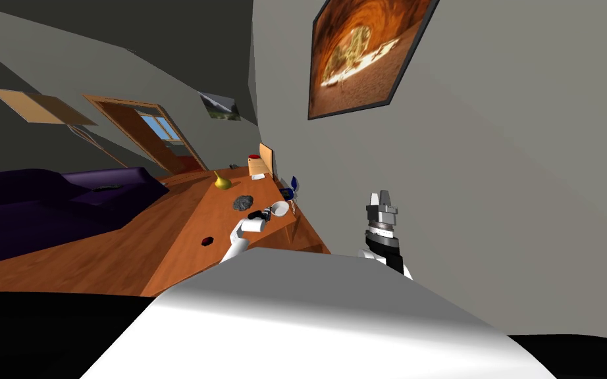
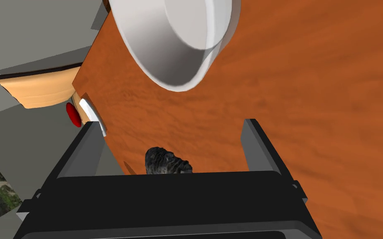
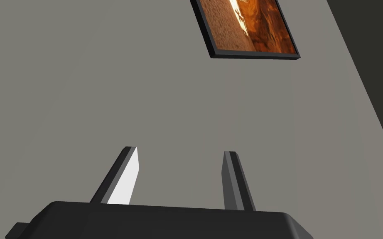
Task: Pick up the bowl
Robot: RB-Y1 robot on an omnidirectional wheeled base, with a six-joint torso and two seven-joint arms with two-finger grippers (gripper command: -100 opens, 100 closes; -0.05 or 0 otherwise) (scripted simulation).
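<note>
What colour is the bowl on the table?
The bowl is plain white. The left wrist view shows it best.

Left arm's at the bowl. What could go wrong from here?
The bowl sits by the table edge; a nudge from the open left gripper might push it off. It looks wider than the finger gap, so only a rim grip fits. The dark lump by the gripper could get bumped.
</note>
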